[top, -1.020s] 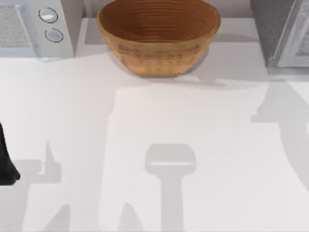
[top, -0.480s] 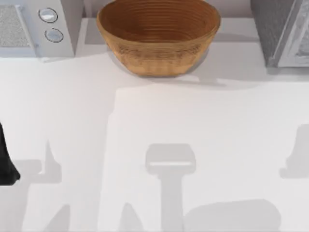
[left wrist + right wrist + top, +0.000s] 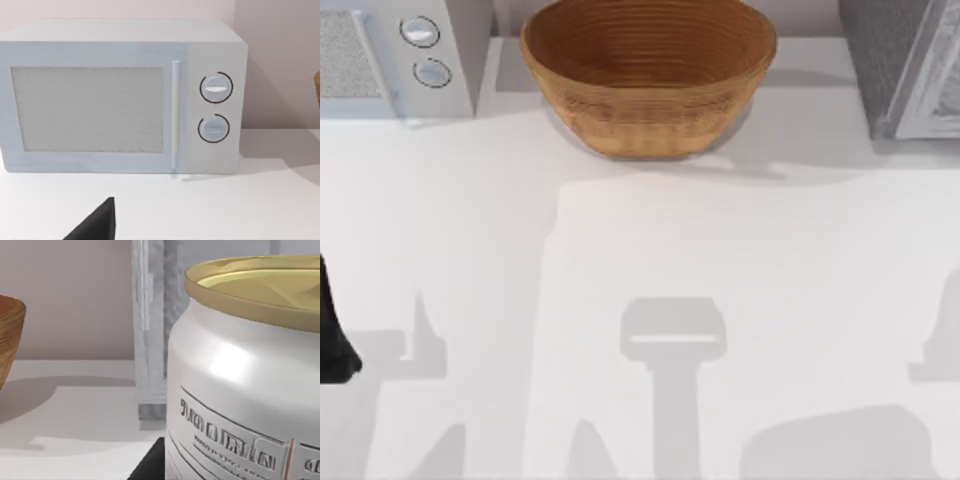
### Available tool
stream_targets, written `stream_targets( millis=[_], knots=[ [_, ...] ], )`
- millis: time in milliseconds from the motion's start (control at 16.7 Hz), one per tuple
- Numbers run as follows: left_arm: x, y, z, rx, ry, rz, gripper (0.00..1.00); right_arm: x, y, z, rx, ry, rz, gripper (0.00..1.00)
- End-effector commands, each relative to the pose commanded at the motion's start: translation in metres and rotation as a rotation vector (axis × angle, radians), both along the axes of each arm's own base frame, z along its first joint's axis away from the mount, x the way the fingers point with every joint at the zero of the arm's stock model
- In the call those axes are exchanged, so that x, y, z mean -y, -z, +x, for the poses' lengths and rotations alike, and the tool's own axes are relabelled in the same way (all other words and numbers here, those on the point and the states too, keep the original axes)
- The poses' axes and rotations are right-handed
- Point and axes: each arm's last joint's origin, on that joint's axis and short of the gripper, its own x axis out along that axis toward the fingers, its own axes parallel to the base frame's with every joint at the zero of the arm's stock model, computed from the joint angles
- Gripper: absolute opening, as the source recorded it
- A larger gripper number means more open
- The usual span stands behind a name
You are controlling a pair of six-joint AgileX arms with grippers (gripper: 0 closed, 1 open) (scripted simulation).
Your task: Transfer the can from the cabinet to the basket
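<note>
The can (image 3: 240, 390) is silver with a gold lid and printed lettering, and it sits very close in the right wrist view. My right gripper (image 3: 235, 472) is shut on it, one dark finger (image 3: 150, 465) showing beside its base. Behind the can stands the grey cabinet (image 3: 150, 340) with its light framed door; it is at the table's back right (image 3: 900, 65). The brown wicker basket (image 3: 648, 75) stands at the back middle, and its rim (image 3: 7, 335) edges into the right wrist view. My left gripper (image 3: 330, 335) is parked at the table's left edge.
A white microwave (image 3: 395, 55) with two round knobs stands at the back left, facing the left wrist camera (image 3: 120, 97). Arm shadows lie across the white tabletop (image 3: 650, 240) at the front and right.
The right arm's shadow has slid from beside the cabinet down to the table's front right. The basket, microwave and left arm have not moved.
</note>
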Motion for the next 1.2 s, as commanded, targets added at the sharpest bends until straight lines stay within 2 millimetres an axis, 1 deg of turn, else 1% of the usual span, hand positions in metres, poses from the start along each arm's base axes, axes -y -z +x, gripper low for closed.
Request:
stream_targets(
  millis=[60,180,300,360,480,600,660,780,900,960,1080,1200],
  knots=[
    [0.000,0.000,0.000,0.000,0.000,0.000,1.00,0.000,0.003,0.001,-0.016,-0.002,0.002,0.00],
    [0.000,0.000,0.000,0.000,0.000,0.000,1.00,-0.001,0.000,0.001,-0.013,-0.002,0.002,0.00],
    [0.000,0.000,0.000,0.000,0.000,0.000,1.00,-0.002,-0.015,0.001,0.003,-0.003,0.002,0.00],
    [0.000,0.000,0.000,0.000,0.000,0.000,1.00,-0.004,-0.026,0.003,0.014,-0.003,0.001,0.00],
    [0.000,0.000,0.000,0.000,0.000,0.000,1.00,-0.007,-0.056,0.008,0.035,-0.003,0.002,0.00],
    [0.000,0.000,0.000,0.000,0.000,0.000,1.00,-0.014,-0.090,0.021,0.047,-0.002,0.004,0.00],
    [0.000,0.000,0.000,0.000,0.000,0.000,1.00,-0.018,-0.107,0.031,0.049,-0.002,0.005,0.00],
    [0.000,0.000,0.000,0.000,0.000,0.000,1.00,-0.032,-0.140,0.060,0.048,-0.001,0.006,0.00],
    [0.000,0.000,0.000,0.000,0.000,0.000,1.00,-0.053,-0.168,0.098,0.043,0.000,0.006,0.00],
    [0.000,0.000,0.000,0.000,0.000,0.000,1.00,-0.066,-0.178,0.120,0.040,0.000,0.007,0.00],
    [0.000,0.000,0.000,0.000,0.000,0.000,1.00,-0.100,-0.189,0.166,0.032,0.001,0.006,0.00],
    [0.000,0.000,0.000,0.000,0.000,0.000,1.00,-0.141,-0.186,0.211,0.022,0.001,0.005,0.00]
  ],
)
